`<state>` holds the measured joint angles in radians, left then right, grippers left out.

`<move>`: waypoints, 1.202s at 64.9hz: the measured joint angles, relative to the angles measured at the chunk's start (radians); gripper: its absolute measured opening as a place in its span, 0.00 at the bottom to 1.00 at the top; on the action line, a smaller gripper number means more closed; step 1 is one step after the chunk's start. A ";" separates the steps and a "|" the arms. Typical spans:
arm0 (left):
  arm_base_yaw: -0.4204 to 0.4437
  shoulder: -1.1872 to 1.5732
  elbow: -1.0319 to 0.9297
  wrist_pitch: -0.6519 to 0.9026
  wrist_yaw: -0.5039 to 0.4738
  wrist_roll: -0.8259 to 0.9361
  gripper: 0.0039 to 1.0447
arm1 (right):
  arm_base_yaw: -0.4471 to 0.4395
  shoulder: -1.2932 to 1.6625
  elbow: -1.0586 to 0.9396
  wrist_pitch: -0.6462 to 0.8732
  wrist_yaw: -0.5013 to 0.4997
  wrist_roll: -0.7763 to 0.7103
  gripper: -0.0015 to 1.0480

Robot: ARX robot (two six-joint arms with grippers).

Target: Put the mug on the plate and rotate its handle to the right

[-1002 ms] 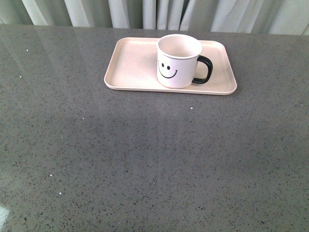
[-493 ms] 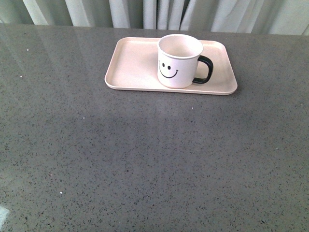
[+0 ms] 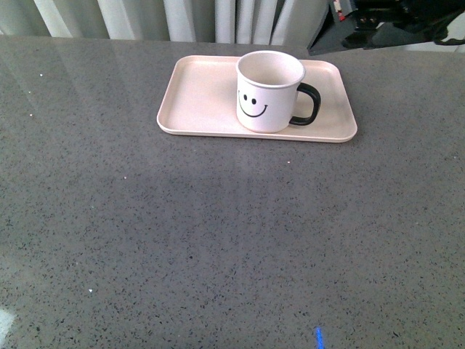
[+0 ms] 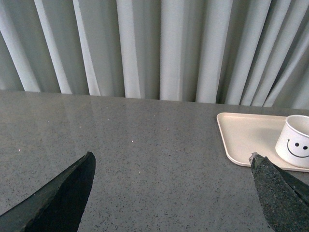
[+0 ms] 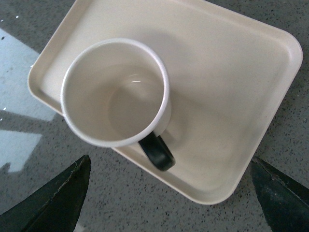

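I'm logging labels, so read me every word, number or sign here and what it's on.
No words or numbers are readable.
Sign: black smiley face on the white mug.
The pink plate is unmarked.
Small coloured patch on the dark gear, back right: too blurred to read.

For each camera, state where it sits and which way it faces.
Front view: on the body, facing the white smiley mug on the pale pink rectangular plate; dark arm part top right.
Left wrist view: low over the grey table, facing the curtain; open left gripper shows.
Right wrist view: above the mug, looking down; open right gripper shows.
Shared: all see mug and plate.
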<state>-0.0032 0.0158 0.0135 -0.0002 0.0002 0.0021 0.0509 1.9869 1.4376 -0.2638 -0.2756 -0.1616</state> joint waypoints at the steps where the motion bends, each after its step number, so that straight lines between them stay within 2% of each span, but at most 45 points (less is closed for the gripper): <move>1: 0.000 0.000 0.000 0.000 0.000 0.000 0.91 | 0.001 0.008 0.010 -0.004 0.000 0.005 0.91; 23: 0.000 0.000 0.000 0.000 0.000 0.000 0.91 | 0.044 0.179 0.268 -0.125 0.050 0.097 0.91; 78: 0.000 0.000 0.000 0.000 0.000 0.000 0.91 | 0.069 0.285 0.377 -0.187 0.089 0.126 0.90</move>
<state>-0.0032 0.0158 0.0135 -0.0002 0.0002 0.0021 0.1200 2.2723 1.8145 -0.4503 -0.1867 -0.0360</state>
